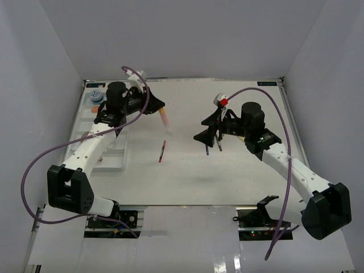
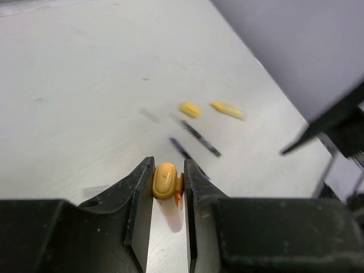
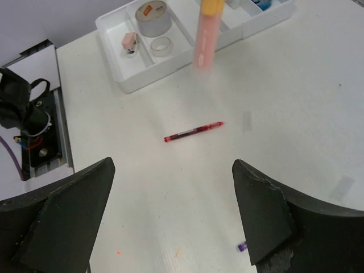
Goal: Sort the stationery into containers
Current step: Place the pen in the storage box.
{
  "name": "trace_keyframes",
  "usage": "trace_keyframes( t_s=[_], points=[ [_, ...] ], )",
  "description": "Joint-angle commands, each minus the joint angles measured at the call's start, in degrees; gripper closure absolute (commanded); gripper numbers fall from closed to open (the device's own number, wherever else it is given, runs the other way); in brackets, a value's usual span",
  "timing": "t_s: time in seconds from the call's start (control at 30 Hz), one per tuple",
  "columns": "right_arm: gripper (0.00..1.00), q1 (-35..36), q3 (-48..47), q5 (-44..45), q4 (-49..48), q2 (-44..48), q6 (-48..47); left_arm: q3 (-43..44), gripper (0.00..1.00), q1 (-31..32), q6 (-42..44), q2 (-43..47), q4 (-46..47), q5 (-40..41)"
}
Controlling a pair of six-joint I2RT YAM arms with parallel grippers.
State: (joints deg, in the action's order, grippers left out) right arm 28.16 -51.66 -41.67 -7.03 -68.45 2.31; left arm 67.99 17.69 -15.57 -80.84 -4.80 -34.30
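My left gripper (image 2: 168,170) is shut on an orange-capped marker (image 2: 165,181) with a pale pink barrel, which hangs above the table (image 1: 164,119). The same marker (image 3: 205,34) shows blurred at the top of the right wrist view. My right gripper (image 3: 173,199) is open and holds nothing; it hovers to the right of a red pen (image 3: 193,131) lying on the table (image 1: 162,152). The white tray (image 3: 136,84) holds a tan tape roll (image 3: 152,17), a small clear roll (image 3: 162,46) and a pink eraser (image 3: 130,41). In the top view the left arm covers most of the tray (image 1: 111,166).
Two yellow items (image 2: 190,109) (image 2: 227,110) and thin dark pens (image 2: 200,138) lie on the table near the right gripper (image 1: 206,129). A purple pen tip (image 3: 242,246) shows by the right finger. A blue-white tub (image 1: 95,96) sits at the back left corner.
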Motion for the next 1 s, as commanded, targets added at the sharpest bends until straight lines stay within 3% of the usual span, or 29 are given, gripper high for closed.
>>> trace_keyframes(
  t_s=[0.0, 0.17, 0.37, 0.97],
  points=[
    [0.10, -0.30, 1.56, 8.60, 2.80, 4.36, -1.86, -3.63, 1.00, -8.44, -8.22, 4.28, 3.65, 10.03],
    [0.10, -0.30, 4.37, 13.37, 5.01, 8.67, -2.04, -8.21, 1.00, -24.51, -15.71, 3.24, 8.92, 13.03],
    [0.10, -0.30, 7.18, 13.02, 5.01, 11.40, -2.04, -11.30, 1.00, -34.73, -26.25, -5.27, 19.11, 11.10],
    [0.10, -0.30, 10.17, 11.52, 5.18, 11.67, -2.04, -4.36, 1.00, -42.74, -31.18, -26.20, 31.78, 11.98]
  ],
)
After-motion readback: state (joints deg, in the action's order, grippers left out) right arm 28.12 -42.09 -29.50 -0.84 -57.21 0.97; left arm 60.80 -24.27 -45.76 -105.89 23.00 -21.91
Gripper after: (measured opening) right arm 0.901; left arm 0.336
